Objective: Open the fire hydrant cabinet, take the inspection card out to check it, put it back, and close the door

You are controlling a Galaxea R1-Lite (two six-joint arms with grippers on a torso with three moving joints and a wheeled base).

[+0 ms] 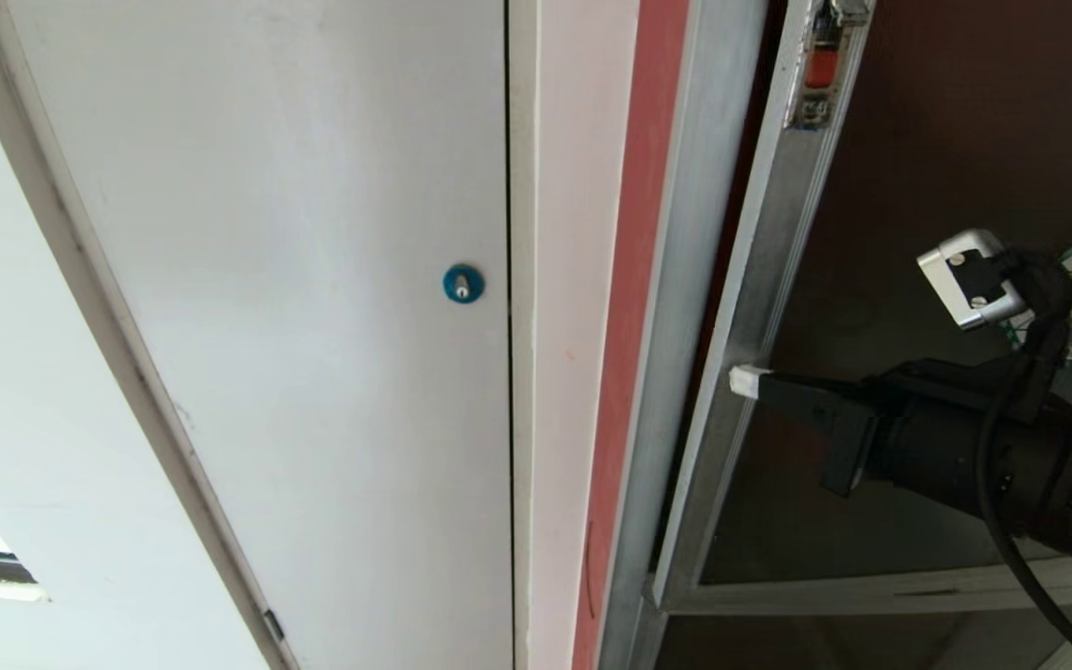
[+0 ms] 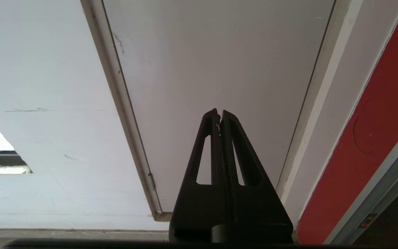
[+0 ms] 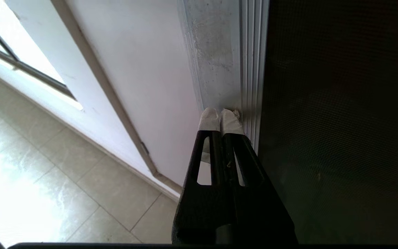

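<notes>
right wrist view, closed right gripper (image 3: 221, 117) tips against the door (image 3: 340, 121) frame edge, left gripper (image 2: 219, 119) closed

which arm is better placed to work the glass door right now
Right. The right gripper, shut, has its white-taped tips at the aluminium frame of the door. The left gripper, shut, faces the plain white panel door instead.
</notes>
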